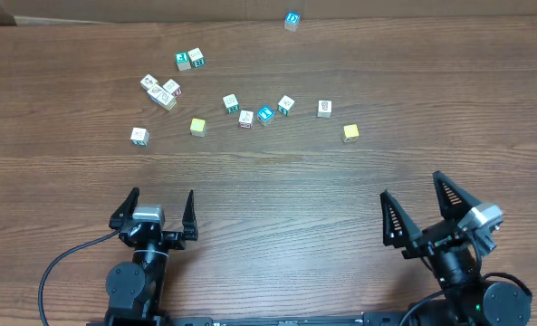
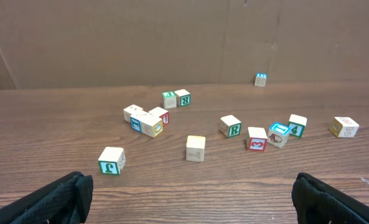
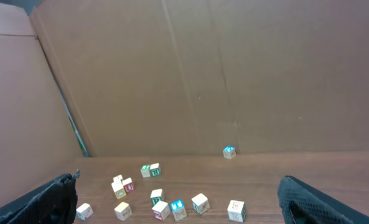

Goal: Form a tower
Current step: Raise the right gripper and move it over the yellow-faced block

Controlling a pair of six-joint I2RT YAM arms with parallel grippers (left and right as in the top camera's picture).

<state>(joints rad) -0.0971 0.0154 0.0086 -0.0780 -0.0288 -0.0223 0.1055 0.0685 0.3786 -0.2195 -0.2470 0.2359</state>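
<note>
Overhead: small wooden picture cubes (image 1: 245,118) lie loose on the brown wood-grain desk (image 1: 69,172), one layer, each on the desk itself. Reference: the lone blue-topped wooden cube (image 1: 292,20) at the far edge. The rest sit nearer the arms than it, mostly to its left. A plain yellow cube (image 1: 350,133) sits nearer and right of it. Left hand (image 1: 161,195) and right hand (image 1: 411,186) are both spread wide, holding nothing, well apart from the blue-topped cube on the near side.

Left wrist: blue-topped cube (image 2: 261,79) sits by the brown cardboard wall (image 2: 172,37). A touching cluster of cubes (image 2: 148,120) lies nearer and left of it. Fingers (image 2: 53,199) sit in the bottom corners, spread.

Right wrist: blue-topped cube (image 3: 229,152) sits at the wall's foot, other cubes below-left of it. Fingers (image 3: 47,202) are spread.
</note>
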